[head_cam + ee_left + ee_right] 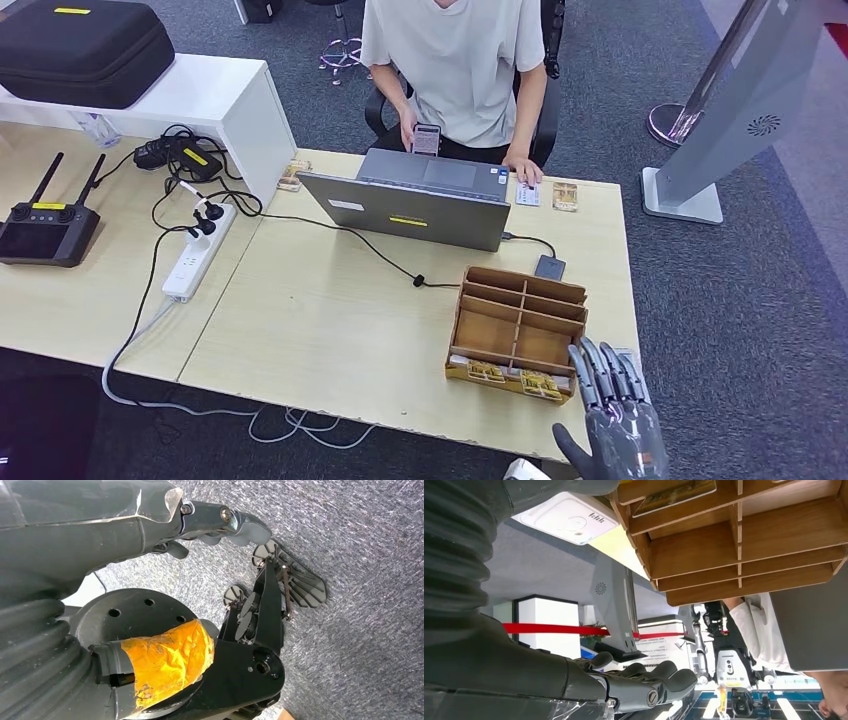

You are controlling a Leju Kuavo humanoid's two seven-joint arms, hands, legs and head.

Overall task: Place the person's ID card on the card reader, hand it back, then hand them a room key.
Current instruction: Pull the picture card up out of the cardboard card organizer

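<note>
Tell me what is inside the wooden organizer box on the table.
The wooden organizer box holds patterned cards in its near front row. The compartments behind look empty, though their walls cover parts of the floors.

ID card (527, 193) flat on desk's far edge; room keys (512, 378) apparently in organizer's front slots.

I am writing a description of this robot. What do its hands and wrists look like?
The right hand is grey, with darker, segmented fingers and a thick grey thumb. A grey ribbed cover wraps the wrist. The left hand looks alike: smooth grey shell, small screws at the finger hinges, ribbed cover behind.
</note>
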